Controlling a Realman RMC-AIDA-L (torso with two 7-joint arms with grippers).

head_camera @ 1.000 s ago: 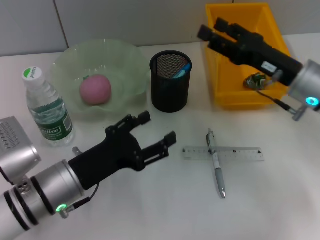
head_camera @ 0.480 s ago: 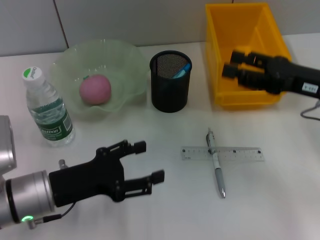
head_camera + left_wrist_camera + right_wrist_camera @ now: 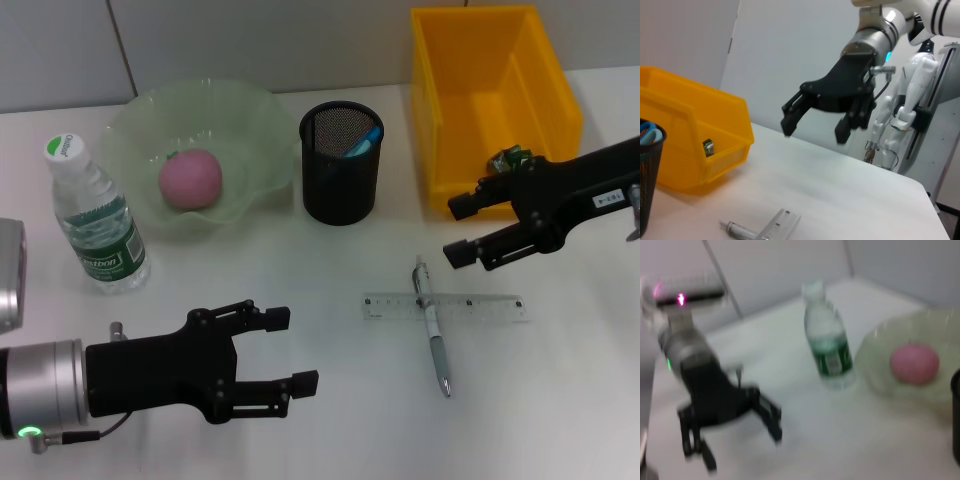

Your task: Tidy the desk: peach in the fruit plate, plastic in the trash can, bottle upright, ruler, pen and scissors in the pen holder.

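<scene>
Pen [image 3: 432, 324] lying crossed over ruler [image 3: 446, 307], mid-desk toward right edge; neither held.
Right gripper [image 3: 462, 228] hovering w/ jaws wide, empty, just above pen tip, in front of yellow bin [image 3: 436, 120]. Left gripper [image 3: 290, 350] hanging wide open, empty, nr front edge. Peach [image 3: 190, 178] sitting in fruit plate [image 3: 250, 112]; bottle [image 3: 93, 217] standing upright nr left edge; pen holder [image 3: 341, 170] sitting betw. plate & bin.
</scene>
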